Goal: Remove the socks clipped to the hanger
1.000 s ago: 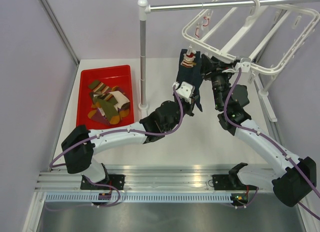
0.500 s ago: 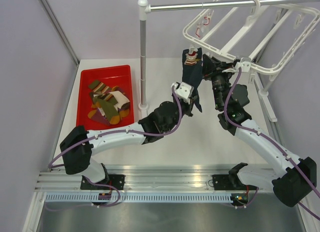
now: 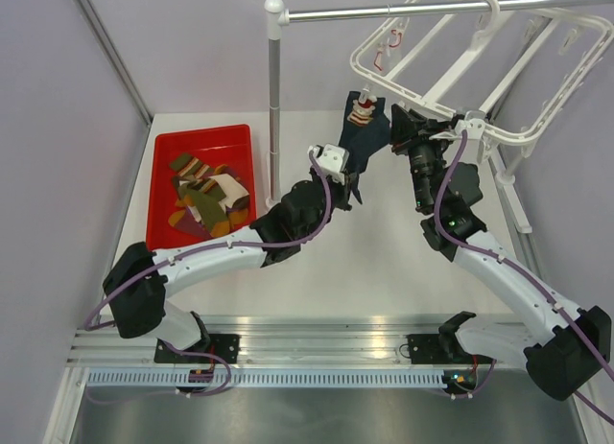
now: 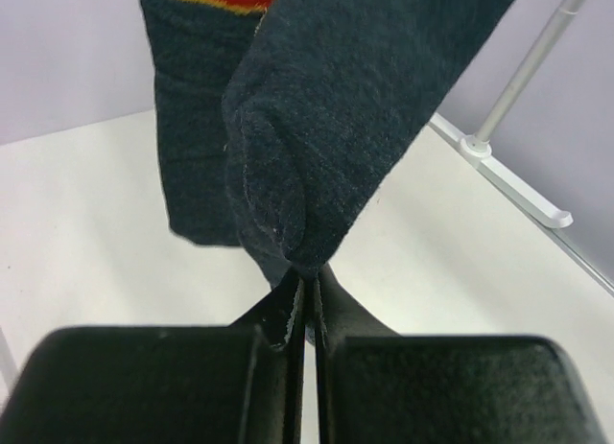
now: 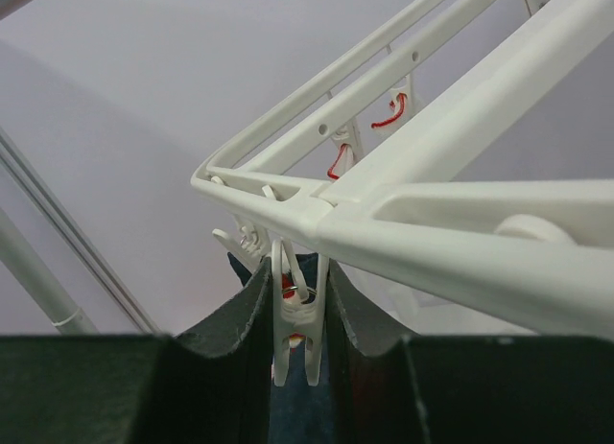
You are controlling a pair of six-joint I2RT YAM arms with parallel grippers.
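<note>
The white hanger (image 3: pixel 508 132) hangs from the metal rod at the back right. A dark navy sock (image 3: pixel 361 137) with a striped cuff hangs from one of its clips. My left gripper (image 3: pixel 349 182) is shut on the sock's lower end. In the left wrist view the fabric (image 4: pixel 326 108) is pinched between the closed fingers of that gripper (image 4: pixel 305 276). My right gripper (image 3: pixel 393 123) is up at the frame's corner. In the right wrist view it (image 5: pixel 295 286) is shut on the white clip (image 5: pixel 297 319), under the hanger's rail (image 5: pixel 432 209). The navy sock (image 5: pixel 297 415) shows below the clip.
A red tray (image 3: pixel 161 166) at the back left holds several socks (image 3: pixel 206 199). The metal stand's upright pole (image 3: pixel 274 108) rises between the tray and my left arm, with its rod (image 3: pixel 384 12) overhead. The stand's white foot (image 4: pixel 508 180) lies along the right.
My right gripper has closed on the clip. My left gripper has moved left and a little back, drawing the sock's lower end that way.
</note>
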